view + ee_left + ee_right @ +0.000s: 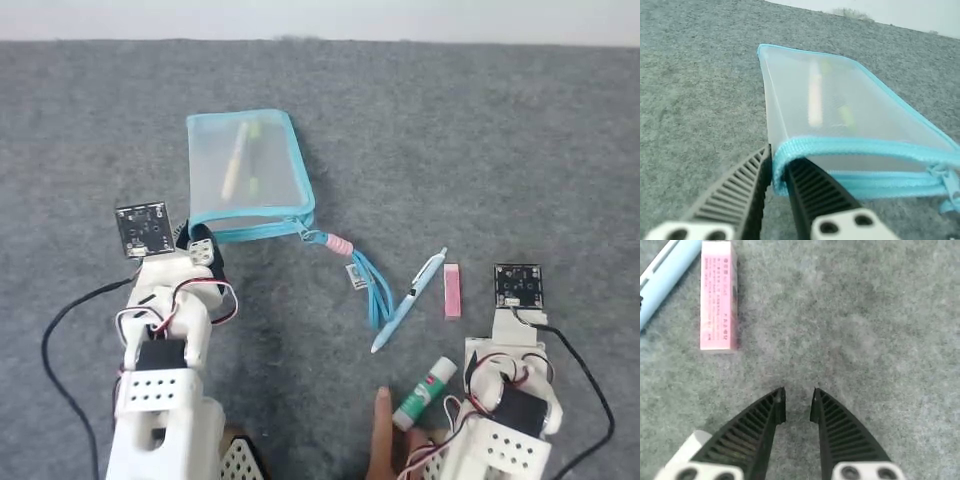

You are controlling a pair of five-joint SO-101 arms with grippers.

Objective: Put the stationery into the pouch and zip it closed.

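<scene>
A see-through pouch [245,170] with light blue trim lies flat at the back. It holds a pale yellow pencil [235,160] and a green item [255,158]. My left gripper [778,167] is shut on the pouch [840,110] at its near corner, the blue trim pinched between the fingers; from above the left gripper [200,247] sits at that corner. A light blue pen [410,300], a pink eraser [452,291] and a green-labelled glue stick [425,390] lie on the mat. My right gripper [797,402] hovers over bare mat near the eraser [717,295], fingers almost together, holding nothing.
A blue cord [375,290] with a pink bead and a small tag trails from the pouch's zipper end toward the pen. A person's hand [380,435] rests at the front edge beside the glue stick's lower end. Grey mat covers the table.
</scene>
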